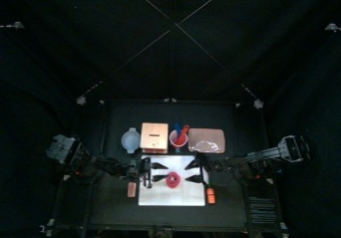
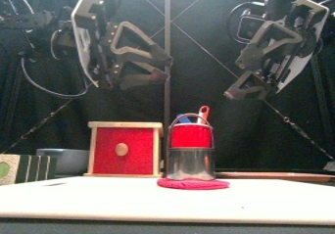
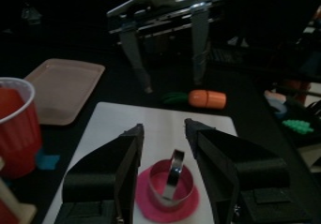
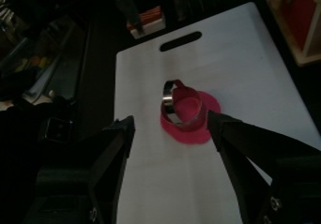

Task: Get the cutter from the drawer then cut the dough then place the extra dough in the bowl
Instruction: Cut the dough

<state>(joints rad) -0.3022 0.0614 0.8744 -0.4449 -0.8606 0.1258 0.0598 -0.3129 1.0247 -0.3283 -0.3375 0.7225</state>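
Left gripper (image 3: 163, 127): jaws apart, holding nothing, up in the air over the left part of the board.
Right gripper (image 4: 170, 118): jaws wide apart, holding nothing, up in the air over the right part of the board.
Cutter (image 2: 193, 163): shiny metal, resting on the dough, below and between the two grippers, touching neither.
Dough (image 1: 176, 180): flat and pink, in the middle of the board.
Board (image 4: 232, 73): white, lying flat at the front of the table.
Table (image 1: 246, 147): small and black, with black curtains behind and at the sides.
Red cup (image 2: 193, 136): behind the board, with a blue and a red toy knife (image 2: 201, 113) sticking out of the top.
Wooden box (image 2: 124, 150): left of the cup, red drawer front facing forward.
Bowl (image 1: 130, 139): blue-grey, left of the box; too small to tell what is inside.
Pink tray (image 3: 63, 87): right of the cup.
Orange toy (image 3: 207, 98): on the table, just off the right side of the board.
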